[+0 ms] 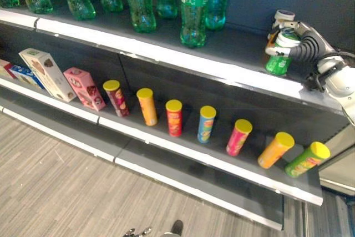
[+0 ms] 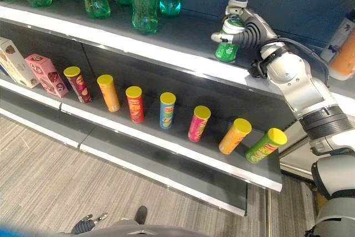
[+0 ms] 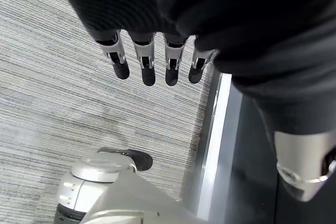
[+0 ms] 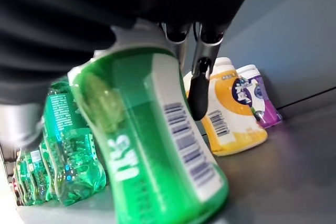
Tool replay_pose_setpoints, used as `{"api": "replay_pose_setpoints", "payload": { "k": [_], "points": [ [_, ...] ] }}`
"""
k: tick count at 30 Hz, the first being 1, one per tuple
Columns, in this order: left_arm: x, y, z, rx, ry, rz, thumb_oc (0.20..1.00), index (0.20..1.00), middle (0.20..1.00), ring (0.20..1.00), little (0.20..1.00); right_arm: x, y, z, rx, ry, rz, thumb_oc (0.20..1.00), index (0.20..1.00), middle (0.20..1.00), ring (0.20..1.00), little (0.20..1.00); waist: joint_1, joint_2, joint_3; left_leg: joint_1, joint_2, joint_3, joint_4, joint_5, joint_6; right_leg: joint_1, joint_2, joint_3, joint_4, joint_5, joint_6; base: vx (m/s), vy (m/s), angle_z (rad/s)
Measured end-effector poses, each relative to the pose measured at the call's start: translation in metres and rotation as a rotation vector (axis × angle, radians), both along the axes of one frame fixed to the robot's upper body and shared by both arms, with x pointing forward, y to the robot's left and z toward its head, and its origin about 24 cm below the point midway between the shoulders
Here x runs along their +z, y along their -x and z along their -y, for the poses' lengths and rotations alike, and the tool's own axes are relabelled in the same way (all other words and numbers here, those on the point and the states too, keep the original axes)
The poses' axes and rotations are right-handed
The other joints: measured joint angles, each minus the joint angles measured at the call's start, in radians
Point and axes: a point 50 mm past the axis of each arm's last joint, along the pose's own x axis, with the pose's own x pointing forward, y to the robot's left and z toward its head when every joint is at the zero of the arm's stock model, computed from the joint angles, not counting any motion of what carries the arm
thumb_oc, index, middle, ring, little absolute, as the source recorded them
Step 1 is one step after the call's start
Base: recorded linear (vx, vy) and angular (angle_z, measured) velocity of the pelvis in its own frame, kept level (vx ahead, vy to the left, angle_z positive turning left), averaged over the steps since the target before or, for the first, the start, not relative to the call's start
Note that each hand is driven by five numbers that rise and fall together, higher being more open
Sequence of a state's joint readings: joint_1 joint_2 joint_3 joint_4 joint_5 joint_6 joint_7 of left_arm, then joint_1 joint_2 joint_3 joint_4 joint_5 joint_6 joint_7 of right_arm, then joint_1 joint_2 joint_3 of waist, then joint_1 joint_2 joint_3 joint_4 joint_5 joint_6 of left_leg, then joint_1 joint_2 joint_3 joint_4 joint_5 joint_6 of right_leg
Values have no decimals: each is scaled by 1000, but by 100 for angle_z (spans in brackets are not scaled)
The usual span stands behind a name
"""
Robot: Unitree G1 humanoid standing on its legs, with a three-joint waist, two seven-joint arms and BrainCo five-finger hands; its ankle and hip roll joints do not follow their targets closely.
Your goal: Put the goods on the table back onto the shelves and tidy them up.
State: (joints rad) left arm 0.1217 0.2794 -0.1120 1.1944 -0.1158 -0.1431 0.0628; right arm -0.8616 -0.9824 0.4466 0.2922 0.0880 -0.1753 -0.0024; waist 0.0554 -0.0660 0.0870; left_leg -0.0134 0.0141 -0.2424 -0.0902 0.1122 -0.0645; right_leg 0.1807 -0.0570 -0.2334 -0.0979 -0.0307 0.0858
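Gripping the green bottle (image 2: 226, 48) on the upper shelf (image 2: 166, 54), my right hand (image 2: 241, 26) has its fingers curled round the bottle's upper part, its base on or just above the shelf. My left hand (image 3: 152, 59) hangs relaxed, fingers straight, above the floor (image 3: 63, 93).

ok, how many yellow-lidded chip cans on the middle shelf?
7, in one row on the middle shelf: maroon, orange, red, blue, pink, orange, green. All stand upright. None looks hidden.
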Motion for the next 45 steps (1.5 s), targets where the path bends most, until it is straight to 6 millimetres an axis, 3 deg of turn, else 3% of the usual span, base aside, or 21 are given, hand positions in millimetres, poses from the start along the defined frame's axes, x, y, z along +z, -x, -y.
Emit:
{"api": "replay_pose_setpoints", "payload": {
  "k": [5, 8, 11, 16, 19, 21, 25, 31, 35, 38, 40, 42, 45],
  "points": [
    [1, -5, 0, -2, -2, 13, 1000, 1000, 1000, 1000, 1000, 2, 1, 0, -6, -2, 15, 1000, 1000, 1000, 1000, 1000, -2, 0, -1, 1, 0, 7, 0, -1, 0, -2, -2, 7, 0, 0, 0, 16, 13, -4],
    [1, -6, 0, 1, -5, 14, 1000, 1000, 1000, 1000, 1000, 15, 5, 3, -22, -1, 79, 1000, 1000, 1000, 1000, 1000, -6, 0, -2, 1, 0, 8, -1, -5, -1, -3, -3, 8, 0, 0, 0, 0, 0, 0],
    [1, -2, -2, 27, -11, 8, 1000, 1000, 1000, 1000, 1000, 44, 23, -5, 30, -37, 233, 1000, 1000, 1000, 1000, 1000, -22, 3, -1, 2, -1, 12, -6, -9, 4, -3, -4, 10, 0, 0, 0, 16, 21, -2],
    [0, 5, -6, 73, -21, -11, 1000, 1000, 1000, 1000, 1000, 83, 80, -2, 84, -89, 555, 1000, 1000, 1000, 1000, 1000, -37, 3, -3, 10, -4, 26, -6, -11, 7, -2, -10, 22, 0, -2, 0, 6, 32, -8],
    [0, 7, -7, 104, -22, -19, 1000, 1000, 1000, 1000, 1000, 69, 105, 7, 82, -86, 582, 1000, 1000, 1000, 1000, 1000, -66, -3, -8, 19, -3, 50, -6, -18, 9, -6, -15, 44, 0, -4, -1, -3, 73, -21],
    [-2, 8, -4, 101, -14, -27, 1000, 1000, 1000, 1000, 1000, 58, 106, 7, 93, -73, 538, 1000, 1000, 1000, 1000, 1000, -100, 2, -11, 26, -1, 83, -2, -21, 9, -22, -19, 78, 0, 1, 1, -37, 119, -46],
    [-1, -3, 0, 84, -2, 7, 1000, 1000, 1000, 1000, 1000, 15, 104, 17, 66, -53, 335, 1000, 1000, 1000, 1000, 1000, -136, 8, -14, 33, 6, 143, -6, -35, 14, -50, -22, 135, 19, 3, 4, -29, 122, -46],
    [0, -9, 2, 63, 14, 22, 1000, 1000, 1000, 1000, 1000, -40, 115, 34, 87, -169, -4, 1000, 1000, 1000, 1000, 1000, -215, 18, -9, 41, 3, 234, -4, -47, 28, -95, -33, 229, 27, 18, 26, -34, 119, -47],
    [2, -13, -2, 54, 28, 49, 1000, 1000, 1000, 1000, 1000, -83, 132, 44, 150, -396, -287, 1000, 1000, 1000, 1000, 1000, -252, 24, 10, 48, 2, 303, -8, -58, 35, -129, -40, 298, 48, 18, 36, -27, 99, -54],
    [4, -17, -4, 51, 36, 73, 1000, 1000, 1000, 1000, 1000, -131, 147, 49, 163, -589, -555, 1000, 1000, 1000, 1000, 1000, -271, 19, 26, 56, 1, 347, -8, -69, 41, -145, -41, 350, 50, 18, 49, -9, 60, -49],
    [5, -20, -5, 49, 44, 88, 1000, 1000, 1000, 1000, 1000, -176, 156, 57, 114, -688, -792, 1000, 1000, 1000, 1000, 1000, -274, 10, 29, 62, 1, 367, -8, -75, 41, -143, -44, 364, 46, 24, 55, 11, 17, -28],
    [7, -24, -5, 25, 61, 101, 1000, 1000, 1000, 1000, 1000, -229, 180, 67, 10, -754, -1086, 1000, 1000, 1000, 1000, 1000, -267, 3, 29, 67, 0, 365, -8, -80, 39, -132, -47, 359, 35, 26, 56, 27, 2, 2],
    [5, -22, 1, -58, 88, 65, 1000, 1000, 1000, 1000, 1000, -303, 224, 66, -132, -948, -1389, 1000, 1000, 1000, 1000, 1000, -253, 3, 28, 70, -2, 342, -8, -83, 34, -103, -51, 333, 4, 33, 52, 24, -33, 22]
  ]
}}
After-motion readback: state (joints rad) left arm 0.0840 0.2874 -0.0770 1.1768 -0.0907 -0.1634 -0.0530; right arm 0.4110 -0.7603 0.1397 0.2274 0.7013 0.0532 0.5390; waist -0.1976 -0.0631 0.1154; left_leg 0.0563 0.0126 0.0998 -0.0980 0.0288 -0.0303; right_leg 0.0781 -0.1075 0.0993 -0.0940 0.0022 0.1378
